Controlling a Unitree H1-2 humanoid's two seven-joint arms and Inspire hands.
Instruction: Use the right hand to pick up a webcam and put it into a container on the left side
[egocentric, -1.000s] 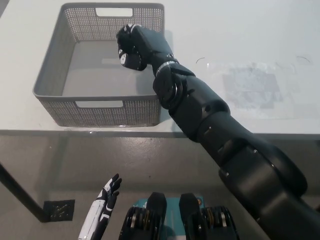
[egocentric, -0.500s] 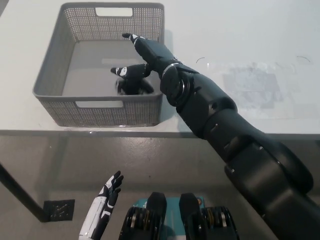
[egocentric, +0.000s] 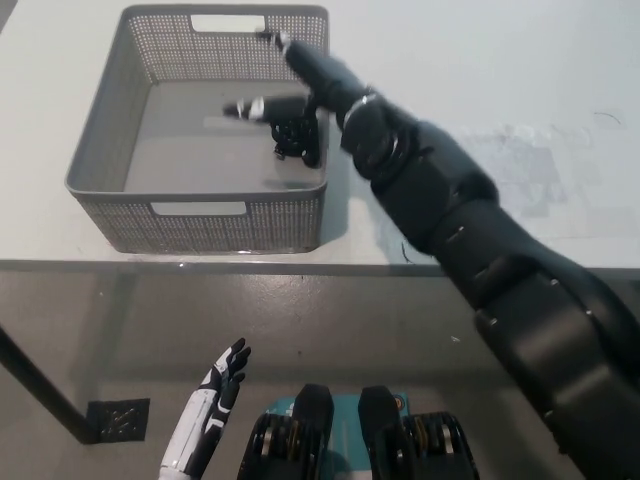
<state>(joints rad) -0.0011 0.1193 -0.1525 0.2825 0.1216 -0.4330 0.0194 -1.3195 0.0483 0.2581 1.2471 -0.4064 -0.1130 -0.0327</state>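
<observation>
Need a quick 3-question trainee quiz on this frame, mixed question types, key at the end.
1. True or false: the black right hand is over the grey perforated plastic basket.
2. Multiple choice: the small black webcam is A) on the white table outside the basket, B) inside the basket near its right wall, C) in the white left hand.
3. Fill in: the fingers of the right hand are spread ____.

Key: 1 true. 2 B. 3 open; whether the hand touches the webcam cannot be told. The left hand rests low, below the table edge.
</observation>
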